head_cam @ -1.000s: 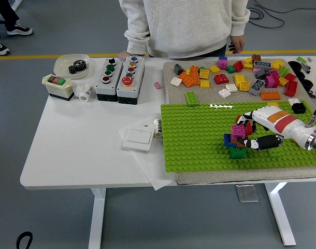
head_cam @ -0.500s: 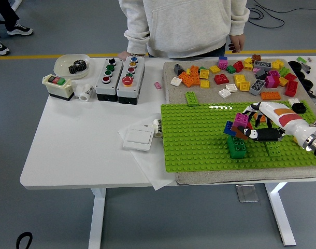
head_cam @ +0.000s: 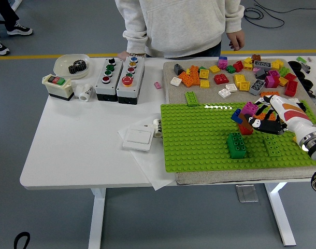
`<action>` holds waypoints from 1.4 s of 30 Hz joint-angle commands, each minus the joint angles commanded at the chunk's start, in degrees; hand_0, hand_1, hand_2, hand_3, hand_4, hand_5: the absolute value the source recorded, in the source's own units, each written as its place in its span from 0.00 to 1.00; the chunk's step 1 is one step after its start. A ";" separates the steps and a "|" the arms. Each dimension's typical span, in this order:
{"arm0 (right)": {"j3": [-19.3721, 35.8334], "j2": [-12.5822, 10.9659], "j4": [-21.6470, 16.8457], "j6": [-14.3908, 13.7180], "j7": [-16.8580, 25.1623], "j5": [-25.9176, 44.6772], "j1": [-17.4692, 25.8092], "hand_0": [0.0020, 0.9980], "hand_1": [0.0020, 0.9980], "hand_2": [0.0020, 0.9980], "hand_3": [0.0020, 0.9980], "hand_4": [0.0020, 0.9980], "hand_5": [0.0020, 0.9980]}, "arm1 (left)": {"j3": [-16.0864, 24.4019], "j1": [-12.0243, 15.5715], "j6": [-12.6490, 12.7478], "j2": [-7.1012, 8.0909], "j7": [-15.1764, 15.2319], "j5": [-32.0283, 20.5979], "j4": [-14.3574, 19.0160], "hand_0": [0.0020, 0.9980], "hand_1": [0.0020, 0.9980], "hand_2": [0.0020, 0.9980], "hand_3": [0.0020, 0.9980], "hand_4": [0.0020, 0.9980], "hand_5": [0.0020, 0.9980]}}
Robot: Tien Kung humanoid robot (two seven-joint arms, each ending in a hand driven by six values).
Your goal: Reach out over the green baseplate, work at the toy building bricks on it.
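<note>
The green baseplate (head_cam: 199, 140) covers the table's right half. My right hand (head_cam: 254, 120) comes in from the right edge, shut on a small clump of bricks (head_cam: 247, 111): magenta on top, blue at the left, brown below. The clump hangs tilted a little above the plate. A dark green brick (head_cam: 237, 144) stands alone on the plate, down and to the left of the clump. A flat light green brick (head_cam: 273, 146) lies on the plate below my hand. My left arm is out of view.
Loose bricks (head_cam: 235, 75) lie on the grey mat behind the plate, with one green brick (head_cam: 191, 98) at its far edge. Button boxes (head_cam: 119, 78), a white switch (head_cam: 139, 138) and a bowl (head_cam: 72, 65) sit left. A person (head_cam: 173, 26) stands at the far side.
My right hand has pulled the magenta, blue and brown clump off the dark green brick and carried it up and to the right. The dark green brick stays on the plate.
</note>
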State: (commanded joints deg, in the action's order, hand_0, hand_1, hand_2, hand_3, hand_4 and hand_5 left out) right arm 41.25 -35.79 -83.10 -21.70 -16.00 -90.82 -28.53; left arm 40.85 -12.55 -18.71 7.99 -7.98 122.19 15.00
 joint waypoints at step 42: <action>-7.71 -6.04 9.14 11.64 35.45 3.14 -4.13 0.14 0.35 0.50 0.51 0.71 0.46 | -0.58 -0.32 -0.17 -0.14 0.71 -1.03 0.04 0.75 0.76 0.71 0.60 0.67 0.60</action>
State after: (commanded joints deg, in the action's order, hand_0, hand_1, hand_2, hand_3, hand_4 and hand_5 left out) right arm 33.55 -41.83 -73.96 -10.05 19.45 -87.69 -32.67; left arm 40.27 -12.88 -18.88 7.84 -7.27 121.16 15.03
